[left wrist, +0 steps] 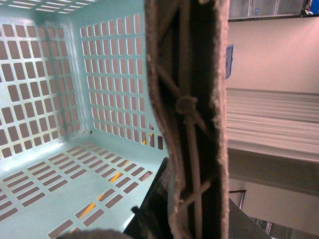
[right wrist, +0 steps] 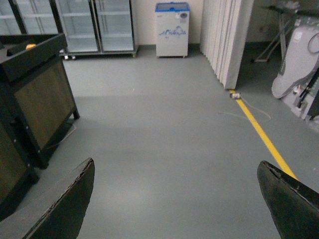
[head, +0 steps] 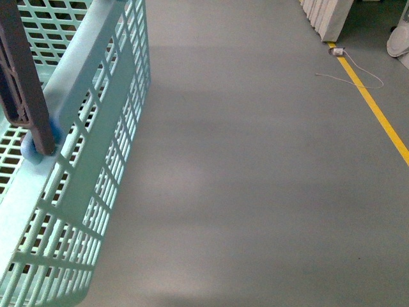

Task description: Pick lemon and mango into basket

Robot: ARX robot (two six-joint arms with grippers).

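Note:
The light teal basket [head: 96,141] hangs tilted at the far left of the front view, above the grey floor. Its brown handle [head: 25,83] crosses the upper left corner. In the left wrist view the handle [left wrist: 194,99] fills the middle, and my left gripper [left wrist: 169,209] is shut on it, with the jaws mostly hidden behind it. The stretch of basket floor [left wrist: 60,164] that shows holds nothing. My right gripper [right wrist: 179,199] is open over bare floor, its dark fingers [right wrist: 70,204] wide apart. The lemon and the mango are out of view.
A yellow floor line [head: 377,112] and a thin white cable [head: 358,73] run at the right. Dark cabinets [right wrist: 40,94] stand at the left, with a small orange thing [right wrist: 30,46] on top. Glass-door fridges [right wrist: 94,25], a white freezer [right wrist: 172,30] and a folding partition [right wrist: 229,40] stand further off.

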